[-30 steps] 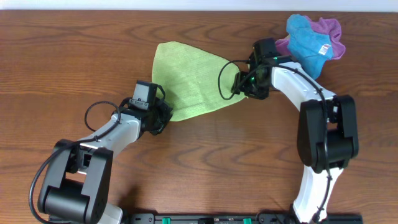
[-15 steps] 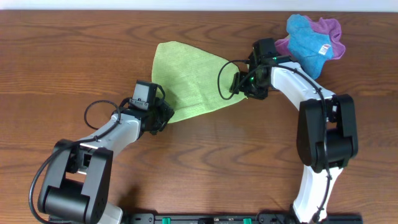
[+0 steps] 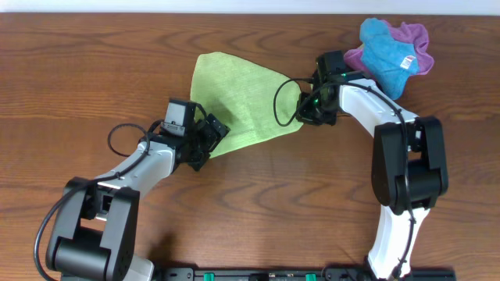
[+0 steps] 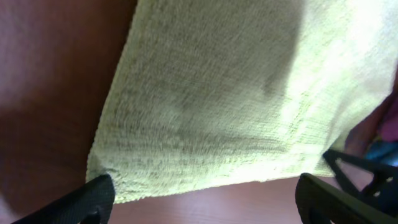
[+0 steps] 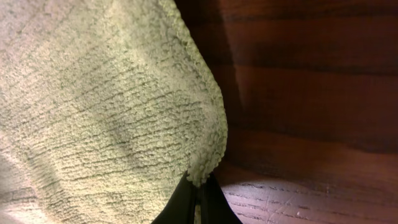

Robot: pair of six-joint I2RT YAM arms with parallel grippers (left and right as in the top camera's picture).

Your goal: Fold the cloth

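Observation:
The cloth [image 3: 234, 97] is a lime yellow-green sheet lying flat on the brown table, roughly triangular from above. My left gripper [image 3: 209, 140] stands open at its lower left corner. In the left wrist view the cloth [image 4: 249, 93] fills the top, and its near edge lies just beyond the gripper [image 4: 208, 202]. The left fingertip [image 4: 93, 199] touches the corner; bare wood shows between the fingers. My right gripper [image 3: 303, 109] is at the cloth's right corner. In the right wrist view its jaws [image 5: 198, 199] are shut on the tip of the cloth [image 5: 93, 106].
A bright blue cloth [image 3: 387, 51] with a white tag lies on a purple cloth [image 3: 418, 39] at the back right, just behind the right arm. A black cable [image 3: 280, 101] loops over the lime cloth's right part. The table's far edge [image 3: 156, 12] runs along the top.
My left gripper has opened and let go of the cloth's lower left corner. My right gripper has closed on the cloth's right corner. The cloth has barely shifted.

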